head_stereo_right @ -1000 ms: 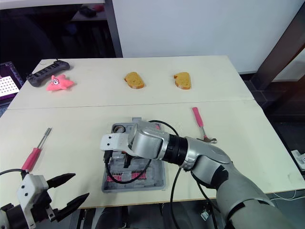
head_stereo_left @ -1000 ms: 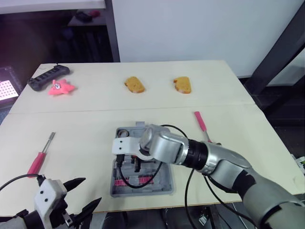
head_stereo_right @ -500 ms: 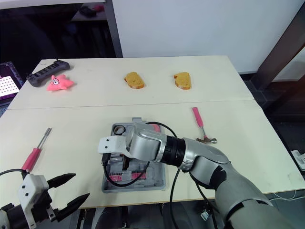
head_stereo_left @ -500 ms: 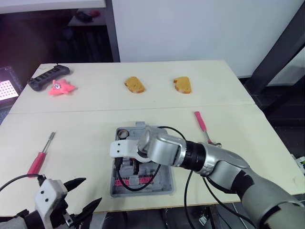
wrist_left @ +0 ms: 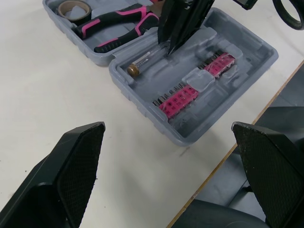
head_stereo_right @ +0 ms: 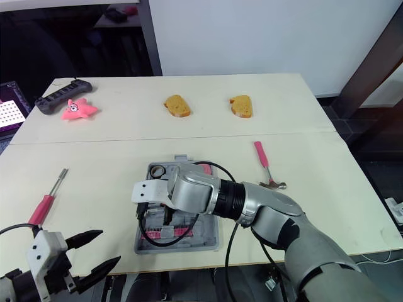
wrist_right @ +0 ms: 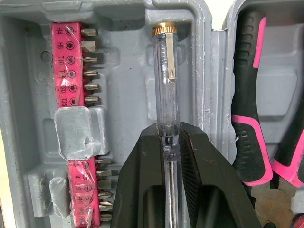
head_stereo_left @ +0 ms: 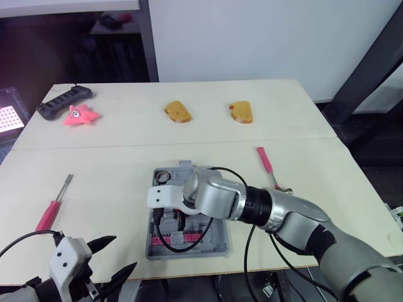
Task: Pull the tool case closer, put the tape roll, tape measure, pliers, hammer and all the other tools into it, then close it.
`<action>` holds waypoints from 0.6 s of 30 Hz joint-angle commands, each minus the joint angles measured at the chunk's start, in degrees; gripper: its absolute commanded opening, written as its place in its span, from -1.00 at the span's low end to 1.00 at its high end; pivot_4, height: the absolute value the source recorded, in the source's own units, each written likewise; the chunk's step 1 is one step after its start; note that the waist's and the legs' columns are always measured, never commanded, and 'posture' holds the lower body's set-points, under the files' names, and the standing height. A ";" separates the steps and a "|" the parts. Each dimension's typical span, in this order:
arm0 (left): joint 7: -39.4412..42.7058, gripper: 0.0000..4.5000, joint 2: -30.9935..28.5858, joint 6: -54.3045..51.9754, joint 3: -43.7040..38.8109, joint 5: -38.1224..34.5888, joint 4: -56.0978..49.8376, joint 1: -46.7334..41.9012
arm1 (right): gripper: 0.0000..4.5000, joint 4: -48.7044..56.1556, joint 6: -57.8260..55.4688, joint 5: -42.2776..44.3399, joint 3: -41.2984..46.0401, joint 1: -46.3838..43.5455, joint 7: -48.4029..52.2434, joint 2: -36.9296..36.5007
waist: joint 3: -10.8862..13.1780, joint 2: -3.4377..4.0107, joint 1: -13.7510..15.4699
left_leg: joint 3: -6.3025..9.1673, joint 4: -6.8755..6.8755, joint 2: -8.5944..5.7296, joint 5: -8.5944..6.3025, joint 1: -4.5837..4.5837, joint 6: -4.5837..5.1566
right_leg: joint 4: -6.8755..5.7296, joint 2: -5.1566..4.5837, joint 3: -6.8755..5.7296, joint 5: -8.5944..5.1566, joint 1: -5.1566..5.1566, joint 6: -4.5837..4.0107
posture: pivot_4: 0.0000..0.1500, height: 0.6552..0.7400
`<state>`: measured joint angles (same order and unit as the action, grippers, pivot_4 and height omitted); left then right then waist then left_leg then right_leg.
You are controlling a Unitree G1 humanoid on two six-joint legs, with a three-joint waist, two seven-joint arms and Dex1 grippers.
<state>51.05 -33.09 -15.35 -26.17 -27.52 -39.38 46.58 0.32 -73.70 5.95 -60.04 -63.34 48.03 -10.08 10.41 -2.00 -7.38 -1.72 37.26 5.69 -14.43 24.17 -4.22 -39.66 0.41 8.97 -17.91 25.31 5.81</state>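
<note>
Tool case (head_stereo_left: 214,250): lay open close to the tabletop's near edge, about midway along it, both grey halves facing up.
Left gripper (head_stereo_left: 124,251): hovered at the near edge towards the near-left corner, my two black fingers spread wide, holding nothing.
Right gripper (wrist_right: 167,137): reached down into the near half of the case, fingertips pinching a tester screwdriver.
Tester screwdriver (wrist_right: 165,80): clear shaft with a brass cap, lying along a groove of the near half; I could not tell whether it was fully seated.
Bit strips (wrist_right: 71,66): pink holders of bits, just beside the tester, in the same half.
Pliers (wrist_right: 247,109): black and pink handles, in the far half of the case.
Tape roll (wrist_left: 73,7): in a far corner of that half.
Pink screwdriver (head_stereo_left: 53,207): on the tabletop near the left edge, well apart from the case.
Hammer (head_stereo_left: 267,165): pink handle, on the tabletop to the right of the case.
Bread pieces (head_stereo_left: 177,112): two, spaced apart towards the far edge.
Starfish toy (head_stereo_left: 80,115): pink, near the far-left corner.
Black controller (head_stereo_left: 63,100): just beside the toy, nearer the corner.
</note>
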 commanded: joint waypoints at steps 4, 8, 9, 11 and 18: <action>0.08 1.00 -0.16 0.57 -0.48 -0.36 -0.44 0.11 | -1.00 -1.16 1.19 -0.36 0.32 -1.61 -0.74 1.99 | 0.00 0.00 -0.03 | 0.00 0.00 0.00 0.00 0.00 0.00 | 0.00 0.00 0.00 0.00 0.00 0.00 | 1.00 0.25; 0.12 1.00 -0.17 0.59 -0.59 -0.41 -0.36 0.09 | -1.00 -1.46 1.15 -0.42 0.42 -1.58 -1.04 2.24 | 0.00 0.00 -0.04 | 0.00 0.00 0.00 0.00 0.00 0.00 | 0.00 0.00 0.00 0.00 0.01 0.00 | 1.00 0.25; 0.13 1.00 -0.17 0.60 -0.63 -0.44 -0.35 0.10 | -1.00 -1.48 1.11 -0.41 0.45 -1.58 -1.11 2.28 | 0.00 0.00 -0.04 | 0.00 0.00 0.00 0.00 0.00 0.00 | 0.00 0.00 0.00 0.00 0.01 0.00 | 1.00 0.25; 0.21 1.00 -0.22 0.65 -0.71 -0.40 -0.27 0.12 | -1.00 -1.48 1.04 -0.37 0.51 -1.54 -1.26 2.28 | 0.00 0.00 -0.04 | 0.00 0.00 0.00 0.00 0.00 0.00 | 0.00 0.00 0.00 0.00 0.01 0.00 | 1.00 0.25; 0.40 1.00 -0.55 0.63 -0.69 -0.44 -0.06 -0.26 | -0.02 -0.42 2.06 -1.26 -0.02 -1.97 -1.85 1.32 | 0.00 0.00 -0.03 | 0.00 0.00 0.00 0.00 0.00 0.00 | 0.00 0.00 0.00 0.00 0.01 0.00 | 1.00 0.25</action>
<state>51.13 -33.28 -15.36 -26.17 -27.56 -39.06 46.31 -1.37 -72.84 6.02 -60.38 -63.48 47.10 -8.57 10.41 -1.99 -7.41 -1.72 37.26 5.69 -14.43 24.17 -4.22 -39.66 0.41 8.97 -17.91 25.33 5.81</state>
